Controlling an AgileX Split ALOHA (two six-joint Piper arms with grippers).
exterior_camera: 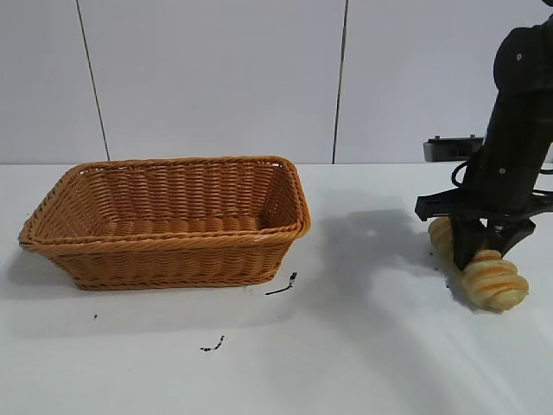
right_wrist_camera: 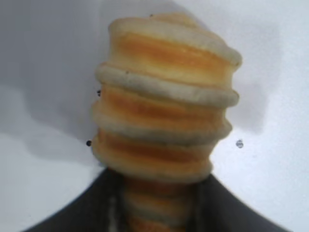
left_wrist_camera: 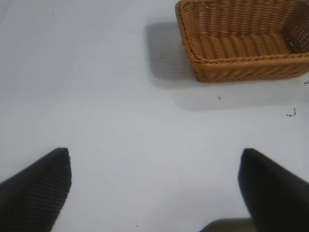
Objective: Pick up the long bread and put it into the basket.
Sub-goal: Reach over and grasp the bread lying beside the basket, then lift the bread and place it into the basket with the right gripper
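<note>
Long bread (exterior_camera: 494, 278) is lying on the white tabletop (exterior_camera: 363, 346), well to the right of the basket (exterior_camera: 173, 251), with the right end effector (exterior_camera: 481, 252) clenching across its middle from above. Nothing is sitting inside the basket. Bare tabletop is stretching between basket and loaf; small dark specks (exterior_camera: 281, 288) are lying near the basket's front corner. The left end effector (left_wrist_camera: 154, 188) is hanging released, far off the basket's end.

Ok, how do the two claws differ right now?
The right claw points straight down at the table's right side, closed around the middle of the long bread; the left claw stands open with nothing between its fingers. The right is nowhere near the basket; the left faces it across bare table. Both have dark fingers.
</note>
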